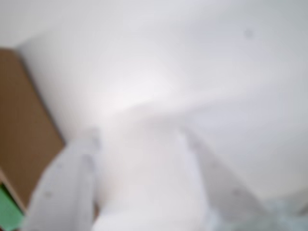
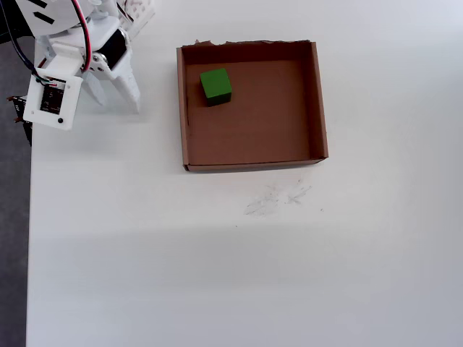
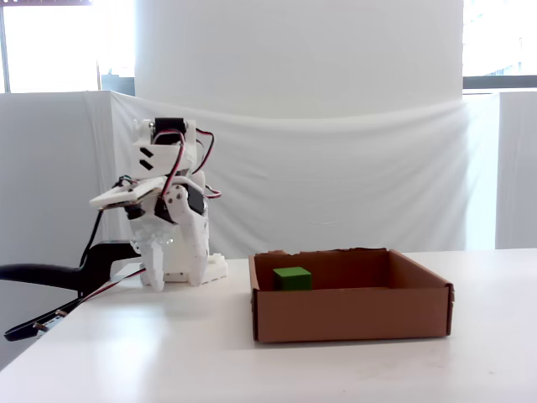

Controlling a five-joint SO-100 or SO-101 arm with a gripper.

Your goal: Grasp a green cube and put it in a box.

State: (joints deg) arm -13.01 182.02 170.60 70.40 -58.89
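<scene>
- In the overhead view I see a small, matte, bright-green cube [image 2: 215,85] resting on the floor of a shallow square brown cardboard box [image 2: 318,101], in the box's upper left area, just beside its left wall.
- The box sits in the upper middle of that frame on a white table [image 2: 239,275], with its ragged torn edge along the top.
- My white two-finger gripper [image 2: 116,95] is in the upper left of the overhead frame, well apart from the box, pointing down at the table.
- Its two white fingers [image 2: 130,90] are spread apart with nothing between them.
- In the fixed view the cube [image 3: 292,278] shows over the box's [image 3: 352,315] front wall, at the left, and the folded white arm [image 3: 168,218] stands to the left.
- The wrist view is badly blurred; I make out pale fingers [image 1: 67,187], brown cardboard [image 1: 24,125] at the left edge and a green patch in the lower left corner.
</scene>
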